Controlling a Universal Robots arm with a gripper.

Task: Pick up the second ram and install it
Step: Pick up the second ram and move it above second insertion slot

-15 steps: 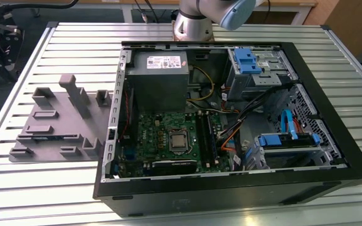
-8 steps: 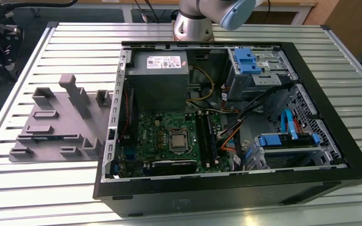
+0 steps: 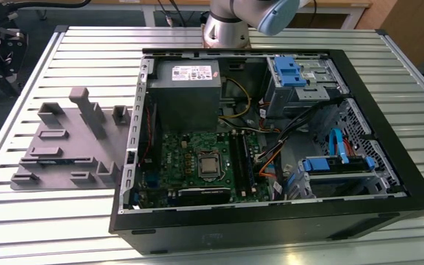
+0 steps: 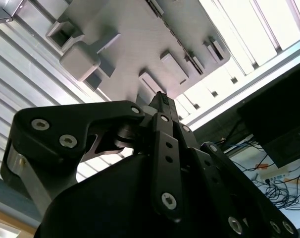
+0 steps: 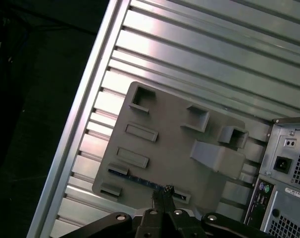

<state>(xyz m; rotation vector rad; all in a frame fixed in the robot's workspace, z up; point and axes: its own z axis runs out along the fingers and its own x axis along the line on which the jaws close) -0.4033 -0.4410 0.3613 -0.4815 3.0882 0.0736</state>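
Second ram (image 5: pixel 137 179): one thin dark green stick with bluish glints, lying edge-on in a long slot of the gray plastic tray (image 5: pixel 165 144). Chips can't be made out, and one end is hidden behind the gripper (image 5: pixel 163 190). Jaws are pressed together and hold nothing; contact with the stick is unclear. One open black computer case (image 3: pixel 271 221) sits just beside the tray on the slatted metal table (image 3: pixel 86 49).

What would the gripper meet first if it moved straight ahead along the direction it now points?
Probably the second ram, the dark stick lying in a slot of the gray tray: in the first wrist view the gripper points right at it. Depth is unclear.
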